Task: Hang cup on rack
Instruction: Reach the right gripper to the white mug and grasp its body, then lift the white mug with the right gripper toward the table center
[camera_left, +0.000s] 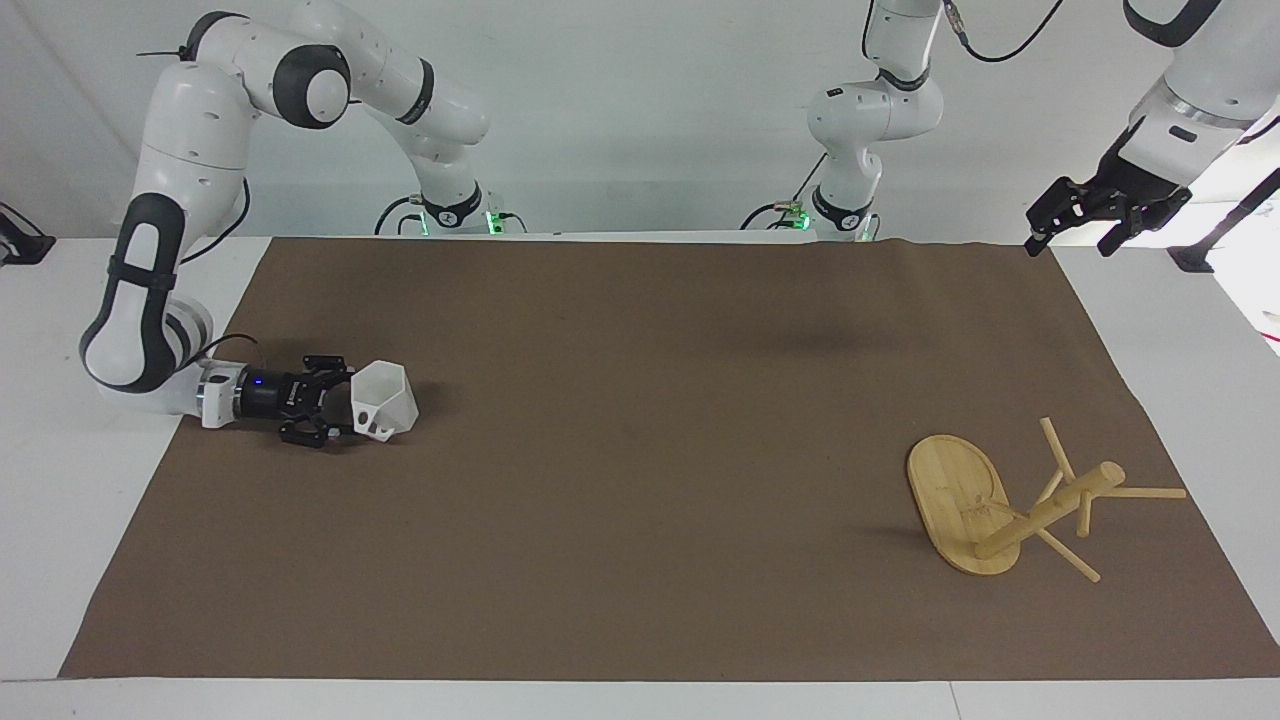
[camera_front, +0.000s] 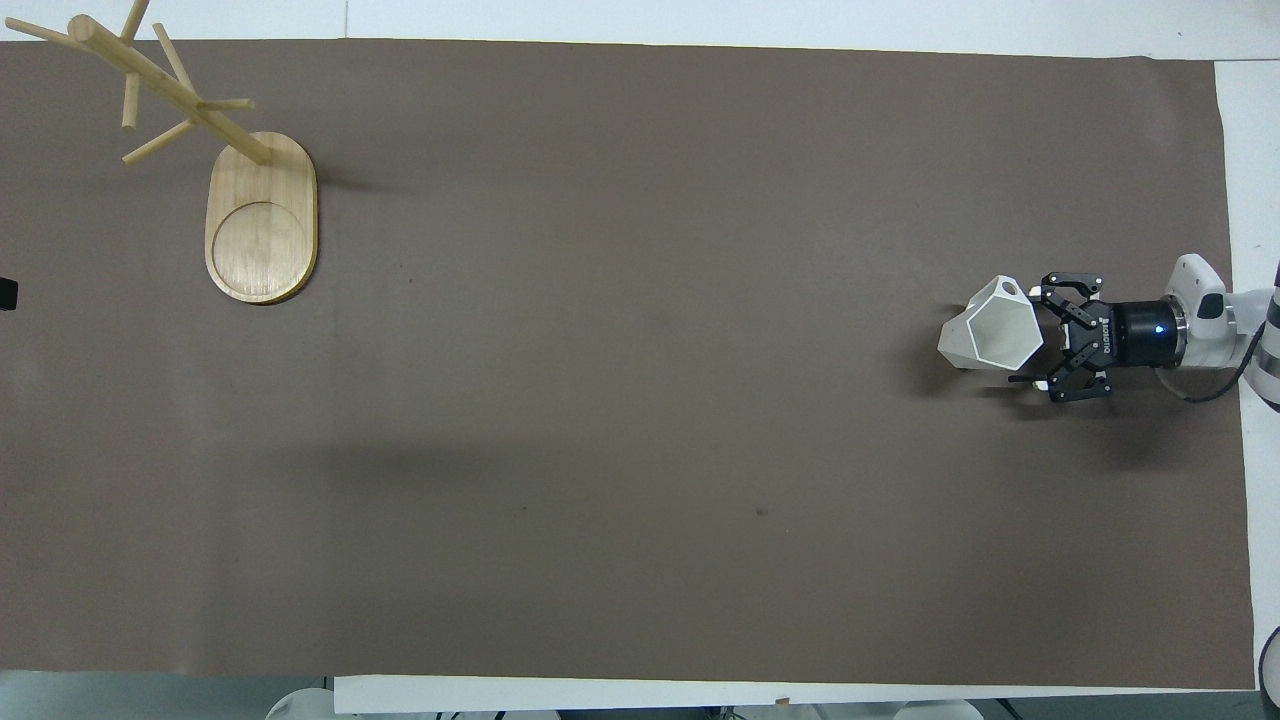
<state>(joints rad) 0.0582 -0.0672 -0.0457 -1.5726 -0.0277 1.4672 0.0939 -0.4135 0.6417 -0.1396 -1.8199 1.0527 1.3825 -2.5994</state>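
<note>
facing: high, toward robots | overhead: steep down | shared: mat (camera_left: 640, 450)

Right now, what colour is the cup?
White; the cup shows best in the overhead view.
</note>
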